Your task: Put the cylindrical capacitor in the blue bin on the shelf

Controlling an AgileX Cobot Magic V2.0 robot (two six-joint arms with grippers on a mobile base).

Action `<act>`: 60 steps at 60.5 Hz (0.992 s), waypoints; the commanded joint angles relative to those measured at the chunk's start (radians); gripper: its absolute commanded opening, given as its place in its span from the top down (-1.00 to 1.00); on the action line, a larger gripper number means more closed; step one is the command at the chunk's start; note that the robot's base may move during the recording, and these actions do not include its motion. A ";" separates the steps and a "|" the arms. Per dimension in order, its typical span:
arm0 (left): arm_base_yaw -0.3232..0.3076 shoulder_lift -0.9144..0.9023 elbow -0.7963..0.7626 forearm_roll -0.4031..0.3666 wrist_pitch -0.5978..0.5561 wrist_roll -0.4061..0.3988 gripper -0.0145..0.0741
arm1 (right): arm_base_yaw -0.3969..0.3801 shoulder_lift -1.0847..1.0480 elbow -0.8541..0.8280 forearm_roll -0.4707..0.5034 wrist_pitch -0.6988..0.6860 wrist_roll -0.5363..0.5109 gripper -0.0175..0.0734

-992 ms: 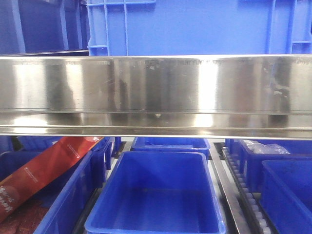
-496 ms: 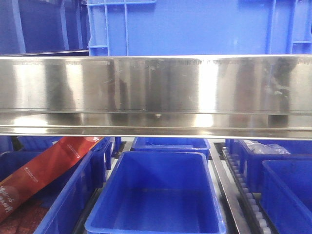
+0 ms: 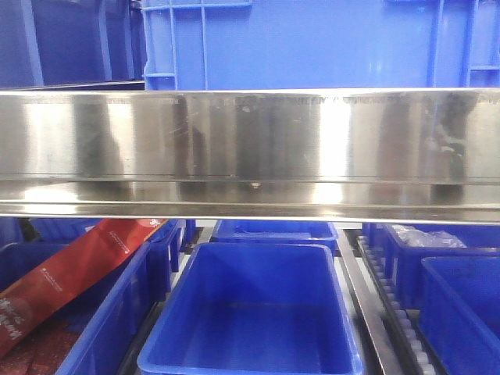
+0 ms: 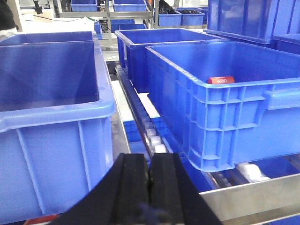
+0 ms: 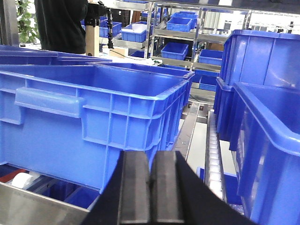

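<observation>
1. In the left wrist view, the left gripper (image 4: pixel 149 187) fills the lower edge, its two black pads pressed flat together with nothing between them.
2. Just beyond it runs a steel rail (image 4: pixel 248 194) of the shelf, then a roller track (image 4: pixel 152 136) between two bins.
3. Right of the track stands the blue bin (image 4: pixel 220 112); the cylindrical capacitor (image 4: pixel 221 80) lies inside it against the near wall, on its side, long axis running left to right, white numerals facing up.
4. In the right wrist view, the right gripper (image 5: pixel 150 187) has its pads closed against each other, empty, level and pointing at a blue crate (image 5: pixel 93 122).
5. The front view shows the shelf (image 3: pixel 250 148) rail across the middle, an open blue tub (image 3: pixel 250 312) below, and a red packet (image 3: pixel 70 273) at left.
</observation>
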State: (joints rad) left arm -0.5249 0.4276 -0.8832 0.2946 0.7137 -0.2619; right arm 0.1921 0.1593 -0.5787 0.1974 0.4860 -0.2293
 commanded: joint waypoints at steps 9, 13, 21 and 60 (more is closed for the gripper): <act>0.225 -0.087 0.152 -0.191 -0.181 0.202 0.92 | -0.005 -0.002 0.002 -0.009 -0.024 -0.006 0.98; 0.319 -0.133 0.240 -0.266 -0.259 0.262 0.92 | -0.005 -0.002 0.002 -0.009 -0.024 -0.006 0.98; 0.450 -0.240 0.426 -0.308 -0.383 0.286 0.92 | -0.005 -0.002 0.002 -0.009 -0.024 -0.006 0.98; 0.430 -0.428 0.883 -0.304 -0.642 0.179 0.92 | -0.003 -0.002 0.002 -0.009 -0.024 -0.006 0.98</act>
State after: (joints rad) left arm -0.0768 0.0056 -0.0016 -0.0133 0.0958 -0.0714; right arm 0.1921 0.1593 -0.5780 0.1974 0.4858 -0.2293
